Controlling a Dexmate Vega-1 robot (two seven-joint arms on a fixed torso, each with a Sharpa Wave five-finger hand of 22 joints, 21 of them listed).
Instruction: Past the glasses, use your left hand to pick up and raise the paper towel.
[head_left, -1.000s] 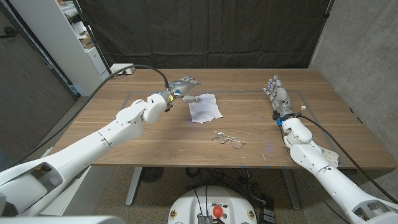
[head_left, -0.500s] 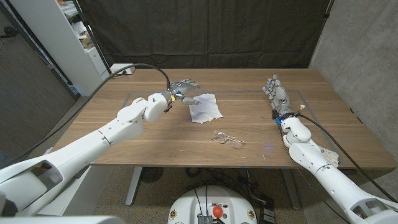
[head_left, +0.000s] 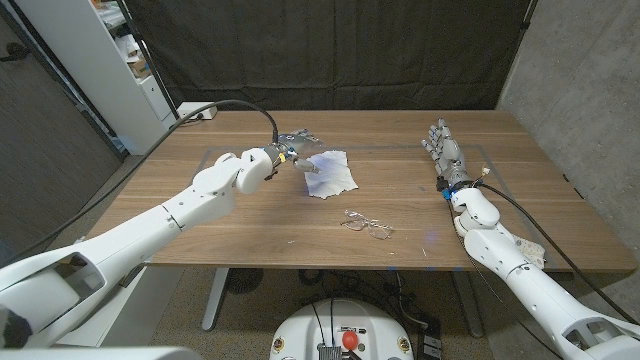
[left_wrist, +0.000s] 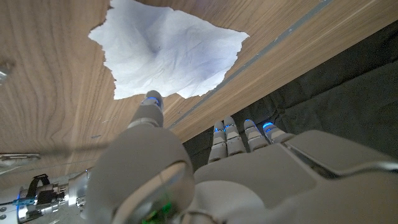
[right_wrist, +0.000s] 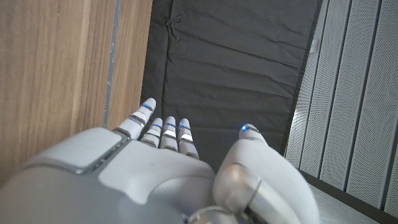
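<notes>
Left robot hand (head_left: 298, 141) hovers at the far left corner of the paper towel (head_left: 329, 173), fingers spread and holding nothing. Seen from the head view, the arm reaches in from the lower left, with a black cable (head_left: 240, 105) arcing over its wrist. From the left wrist view, the thumb (left_wrist: 151, 106) points toward the near edge of the white paper towel (left_wrist: 168, 51), its tip just beside the torn edge; whether it touches cannot be told. Its other fingers (left_wrist: 236, 134) extend over the bench, short of its far edge, toward the dark curtain.

White and slightly crumpled, with ragged edges, the paper towel lies flat on the wooden bench (head_left: 250, 220), a little left of the middle and toward the far side. A pair of thin wire-framed glasses (head_left: 367, 225) rests on the bench nearer the robot, apart from the towel, so the towel sits beyond them.

Right robot hand (head_left: 444, 150) is on the right side of the bench, well apart from the towel and glasses, fingers extended and slightly apart, holding nothing. In the right wrist view, the right hand's fingers (right_wrist: 163, 132) point past the bench edge at a black curtain (right_wrist: 230, 74).

Behind the bench hangs the black curtain (head_left: 340, 50). A white shelf unit (head_left: 110, 60) stands at the far left, and a grey wall (head_left: 580, 90) is on the right.
</notes>
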